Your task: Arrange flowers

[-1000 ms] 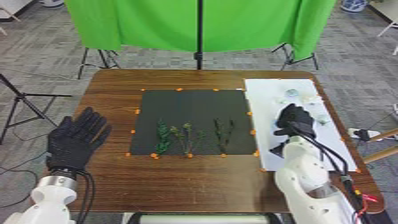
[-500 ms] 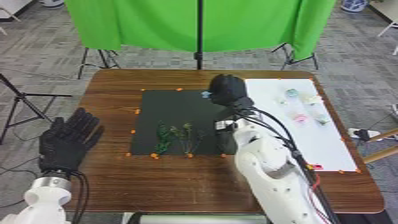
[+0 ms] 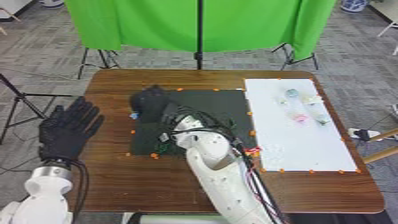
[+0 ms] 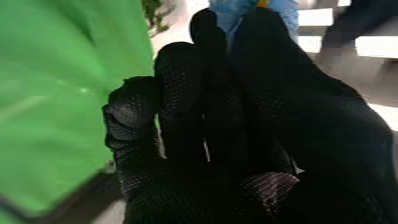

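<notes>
One blue flower [image 3: 134,115] is pinched in the right hand [image 3: 153,104] by the left edge of the dark mat [image 3: 229,102]; the left hand [image 3: 64,137], fingers straight, is empty; placing seems underway; next, lower and release.

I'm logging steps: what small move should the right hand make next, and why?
Probably ease the right hand toward the leafy stem and lower the blue flower there: its fingers pinch that flower near the left edge of the dark mat, beyond the stem.
</notes>
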